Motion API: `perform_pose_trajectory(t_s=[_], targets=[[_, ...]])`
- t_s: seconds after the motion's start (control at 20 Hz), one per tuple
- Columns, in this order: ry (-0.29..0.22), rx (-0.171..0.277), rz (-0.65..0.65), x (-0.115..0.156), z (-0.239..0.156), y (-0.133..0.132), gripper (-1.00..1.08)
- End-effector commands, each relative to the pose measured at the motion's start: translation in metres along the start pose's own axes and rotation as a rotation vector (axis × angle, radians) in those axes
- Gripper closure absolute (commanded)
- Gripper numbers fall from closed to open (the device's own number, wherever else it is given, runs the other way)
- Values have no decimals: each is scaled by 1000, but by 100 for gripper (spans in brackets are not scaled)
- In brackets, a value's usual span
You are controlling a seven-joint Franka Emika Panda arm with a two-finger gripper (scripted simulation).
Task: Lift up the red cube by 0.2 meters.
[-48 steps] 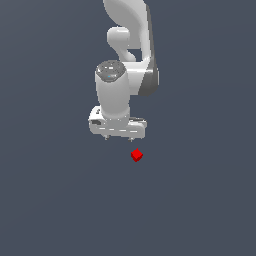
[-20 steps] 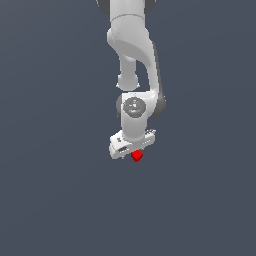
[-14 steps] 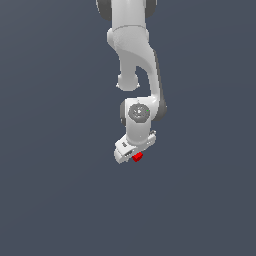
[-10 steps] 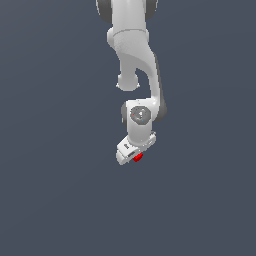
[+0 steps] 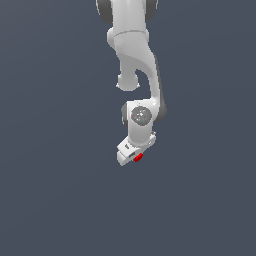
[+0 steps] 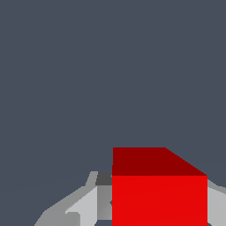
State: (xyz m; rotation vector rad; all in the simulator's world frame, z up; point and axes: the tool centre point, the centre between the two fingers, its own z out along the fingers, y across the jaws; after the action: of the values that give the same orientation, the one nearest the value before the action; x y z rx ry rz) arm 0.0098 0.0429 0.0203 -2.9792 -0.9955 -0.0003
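Note:
The red cube [image 6: 160, 201] fills the near part of the wrist view, with grey fingers [image 6: 88, 201] tight against both of its sides and no gap showing. In the exterior view only a sliver of the red cube [image 5: 138, 157] shows at the lower edge of the white gripper [image 5: 132, 158], which is tilted and lowered over it on the floor. The gripper [image 6: 159, 183] stands around the cube and looks shut on it. The fingertips are hidden in the exterior view.
A plain dark grey floor [image 5: 60, 200] spreads all round. The white arm [image 5: 135, 60] reaches down from the top of the exterior view. No other objects show.
The arm has come down and turned its hand over the cube, which now is mostly hidden by the gripper. The cube has stayed in the same spot.

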Motion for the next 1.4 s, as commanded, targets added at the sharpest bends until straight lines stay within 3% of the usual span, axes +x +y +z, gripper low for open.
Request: perform_pose_trajectory(t_s=[0.0,0.65,1.35], targets=[[0,0,-1,0,0,0,108],[0,0,-1,-1,-30,-1,108],[0,0,-2,-2,-158,-2,108]])
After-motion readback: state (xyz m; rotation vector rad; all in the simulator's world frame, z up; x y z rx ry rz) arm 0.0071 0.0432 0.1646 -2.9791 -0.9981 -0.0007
